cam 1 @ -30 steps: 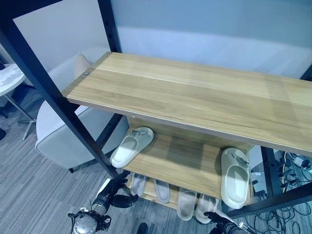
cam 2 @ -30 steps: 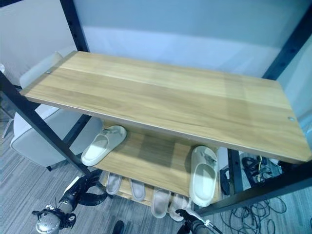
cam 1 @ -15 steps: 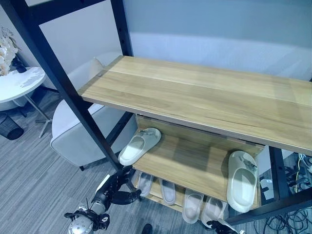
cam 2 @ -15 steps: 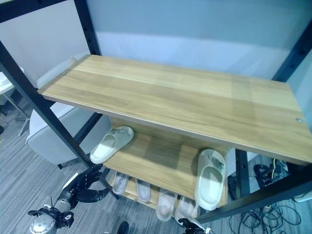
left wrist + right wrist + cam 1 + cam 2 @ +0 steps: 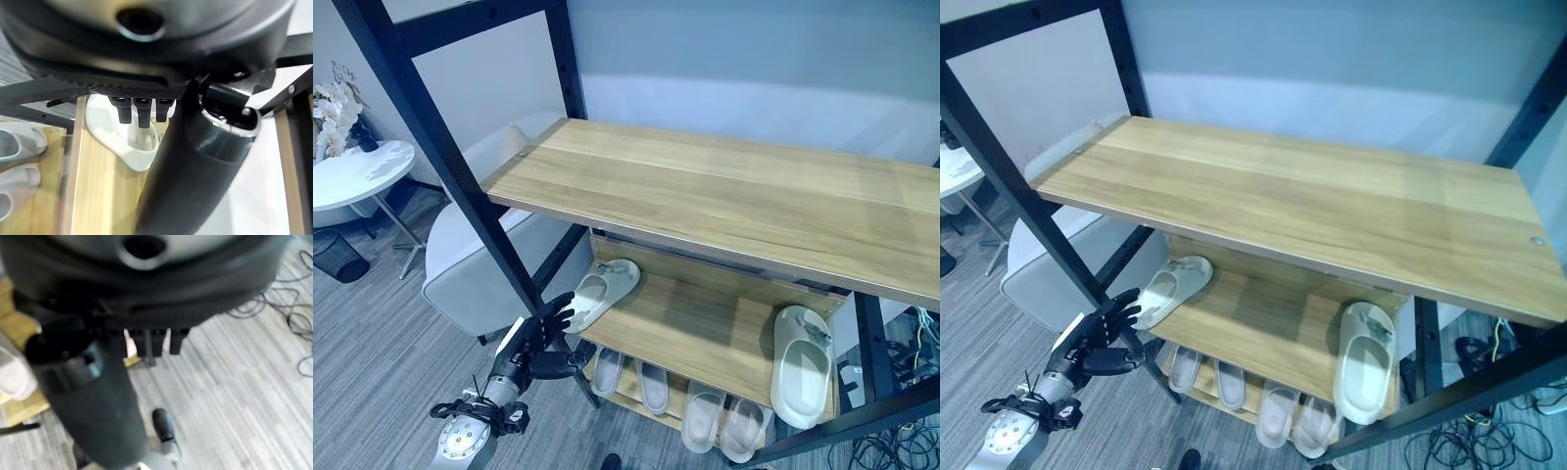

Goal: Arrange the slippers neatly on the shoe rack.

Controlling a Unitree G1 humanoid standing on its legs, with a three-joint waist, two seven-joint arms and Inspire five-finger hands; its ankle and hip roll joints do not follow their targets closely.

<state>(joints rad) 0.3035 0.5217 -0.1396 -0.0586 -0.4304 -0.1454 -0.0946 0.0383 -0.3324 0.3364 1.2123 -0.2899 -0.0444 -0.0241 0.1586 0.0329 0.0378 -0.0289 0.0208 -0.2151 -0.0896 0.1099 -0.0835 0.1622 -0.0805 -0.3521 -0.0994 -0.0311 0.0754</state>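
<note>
Slippers: you are reaching your empty, spread left hand [image 5: 530,338] toward the angled white slipper [image 5: 599,291] on the middle shelf [image 5: 705,328]; next, grasp and straighten it.

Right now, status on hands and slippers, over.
Left hand open, close to the left slipper on the middle shelf. Right hand open, empty. Second slipper at the shelf's right end. Black rack post beside the left hand.

Wood shelf [image 5: 734,196], prob. foam slippers [image 5: 800,364].
</note>
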